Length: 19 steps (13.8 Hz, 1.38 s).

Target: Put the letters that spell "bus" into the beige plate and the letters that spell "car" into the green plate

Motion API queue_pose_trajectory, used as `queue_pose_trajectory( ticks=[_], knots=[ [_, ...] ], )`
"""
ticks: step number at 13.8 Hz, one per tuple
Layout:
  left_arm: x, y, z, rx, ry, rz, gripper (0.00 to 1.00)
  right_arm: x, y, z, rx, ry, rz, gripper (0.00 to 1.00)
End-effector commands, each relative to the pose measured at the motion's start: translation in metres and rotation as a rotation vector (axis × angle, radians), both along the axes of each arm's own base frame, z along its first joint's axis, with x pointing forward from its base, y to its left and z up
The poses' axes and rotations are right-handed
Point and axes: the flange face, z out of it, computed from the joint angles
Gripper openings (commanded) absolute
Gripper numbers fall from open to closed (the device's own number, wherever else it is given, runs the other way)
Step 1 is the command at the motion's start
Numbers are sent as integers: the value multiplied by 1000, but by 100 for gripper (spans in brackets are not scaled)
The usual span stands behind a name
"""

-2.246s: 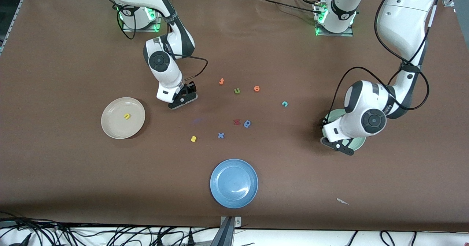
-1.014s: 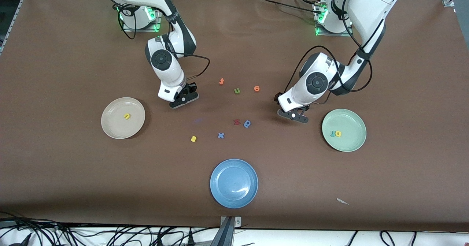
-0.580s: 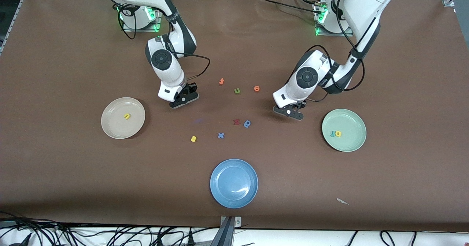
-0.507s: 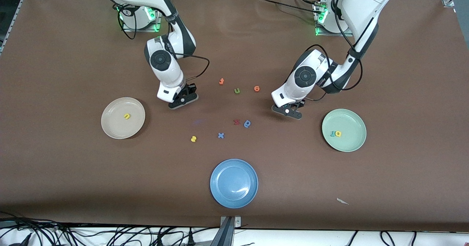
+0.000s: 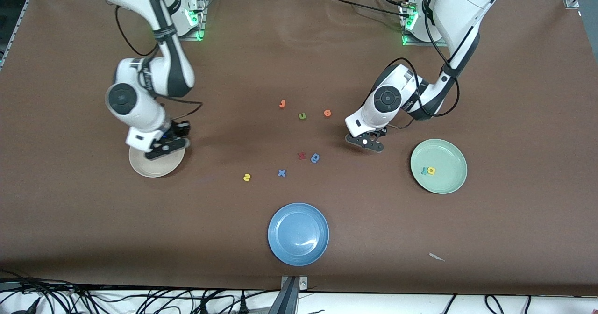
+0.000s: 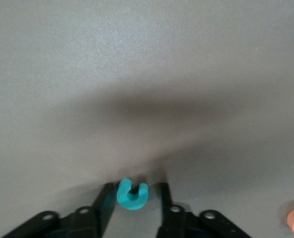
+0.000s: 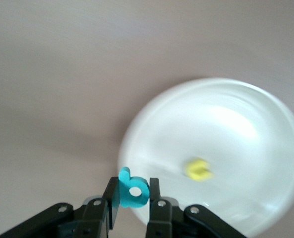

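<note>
my right gripper (image 7: pixel 131 198), clamped on the teal b (image 7: pixel 132 191), hangs over the beige plate's (image 5: pixel 140 168) rim; released here, it could bounce out. my left gripper (image 6: pixel 133 208) brackets the teal c (image 6: pixel 132 194) on the table, fingers half-closed; a skewed squeeze could flick it away.

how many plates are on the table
3. The beige plate lies toward the right arm's end, partly under the right tool. The green plate lies toward the left arm's end. The blue plate lies nearest the front camera.
</note>
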Motion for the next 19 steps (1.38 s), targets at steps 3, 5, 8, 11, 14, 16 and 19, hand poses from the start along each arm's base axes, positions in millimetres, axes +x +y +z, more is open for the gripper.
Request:
queue_pose_trajectory(
  ticks=[3,5,8,11,14,16,19],
  knots=[
    [6,-1,20,40,-14,-4,0,-3,-49,-13,-25,24,-43,41],
    [21,5,52,85,-5,4,0,0,-59,-8,-10,18,-69,100],
    [54,45,80,139,27,-35,0,18,-31,22,30,30,-58,100],
    [83,119,82,157,20,-79,0,42,21,44,71,35,-102,100],
    [96,161,72,133,22,-107,0,58,76,41,69,7,-106,100],
    [105,195,55,118,10,-102,0,70,114,38,77,-15,-152,100],
    [107,213,39,98,8,-117,1,79,164,21,70,-32,-295,100]
  ],
)
